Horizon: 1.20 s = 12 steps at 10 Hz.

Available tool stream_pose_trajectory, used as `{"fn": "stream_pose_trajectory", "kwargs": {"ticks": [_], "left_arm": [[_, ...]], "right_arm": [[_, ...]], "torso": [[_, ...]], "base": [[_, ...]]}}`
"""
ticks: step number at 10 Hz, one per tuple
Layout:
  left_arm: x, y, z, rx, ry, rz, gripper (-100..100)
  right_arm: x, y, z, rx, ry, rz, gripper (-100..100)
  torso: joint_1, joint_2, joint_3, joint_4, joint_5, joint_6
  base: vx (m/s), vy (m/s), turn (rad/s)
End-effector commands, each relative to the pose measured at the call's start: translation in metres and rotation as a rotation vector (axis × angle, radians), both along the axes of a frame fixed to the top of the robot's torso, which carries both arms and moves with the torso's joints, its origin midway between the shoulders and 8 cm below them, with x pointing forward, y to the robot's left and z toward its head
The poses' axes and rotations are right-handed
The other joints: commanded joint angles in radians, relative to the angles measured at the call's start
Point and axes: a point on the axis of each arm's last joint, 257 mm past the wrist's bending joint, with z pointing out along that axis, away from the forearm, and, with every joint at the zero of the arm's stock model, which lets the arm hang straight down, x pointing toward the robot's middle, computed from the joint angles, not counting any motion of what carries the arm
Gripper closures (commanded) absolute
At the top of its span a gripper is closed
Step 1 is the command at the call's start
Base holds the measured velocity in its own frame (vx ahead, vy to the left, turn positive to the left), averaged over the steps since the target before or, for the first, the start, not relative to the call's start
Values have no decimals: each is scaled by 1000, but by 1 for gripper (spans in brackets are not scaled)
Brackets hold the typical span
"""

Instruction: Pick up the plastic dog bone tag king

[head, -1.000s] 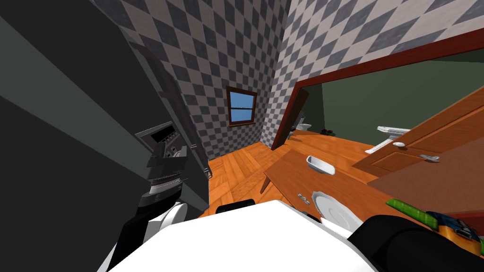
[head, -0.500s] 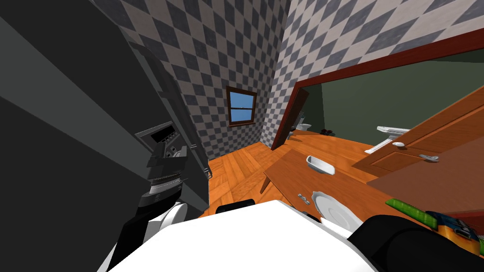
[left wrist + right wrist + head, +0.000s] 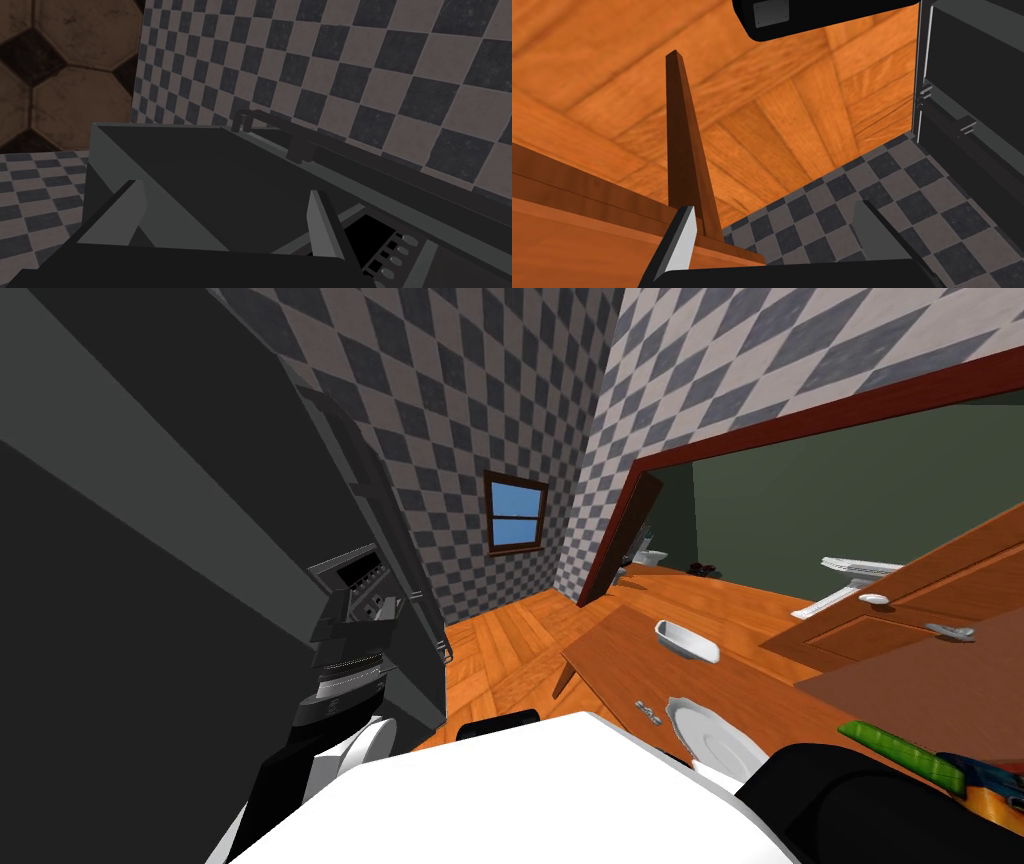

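Observation:
A small grey tag [image 3: 648,712], which I take for the dog bone tag, lies on the brown wooden table [image 3: 620,668] near its front edge, just left of a white plate [image 3: 712,740]. My left gripper [image 3: 225,220] is open and empty, held up against a tall dark appliance [image 3: 210,170] with a button panel. Also open and empty, my right gripper [image 3: 777,235] hangs low beside a table leg [image 3: 684,150] and the table's edge, over wooden floor. Both grippers are away from the tag.
A white oblong dish [image 3: 686,641] sits farther back on the table. A green object [image 3: 895,748] and a multicoloured one [image 3: 985,783] lie at its right end. The dark appliance [image 3: 200,538] stands close on my left. An open wooden door [image 3: 900,608] stands to the right.
The whole head view has shifted slightly to the right, so my head or base has turned a little left. Nothing on the table has moved.

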Motion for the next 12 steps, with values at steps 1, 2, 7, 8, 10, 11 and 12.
{"fn": "stream_pose_trajectory", "kwargs": {"ticks": [1,2,7,8,10,11,12], "left_arm": [[0,0,0,0,0,0,0],[0,0,0,0,0,0,0],[0,0,0,0,0,0,0],[0,0,0,0,0,0,0],[0,0,0,0,0,0,0],[0,0,0,0,0,0,0],[0,0,0,0,0,0,0]], "right_arm": [[0,-2,-1,-4,3,2,-100],[0,-2,-1,-4,3,2,-100],[0,-2,-1,-4,3,2,-100],[0,-2,-1,-4,3,2,-100],[-30,-25,-6,-59,62,32,-100],[-30,-25,-6,-59,62,32,-100],[-30,-25,-6,-59,62,32,-100]], "torso": [[0,0,0,0,0,0],[-1,-1,-1,0,0,0],[-1,-1,-1,0,0,0],[-1,-1,-1,0,0,0],[0,0,0,0,0,0],[0,1,0,0,0,0],[-1,0,0,0,0,0]], "base": [[0,0,0],[20,-19,-67],[-3,2,9],[0,0,0],[-32,27,96],[-14,6,20],[14,-13,-46]]}}
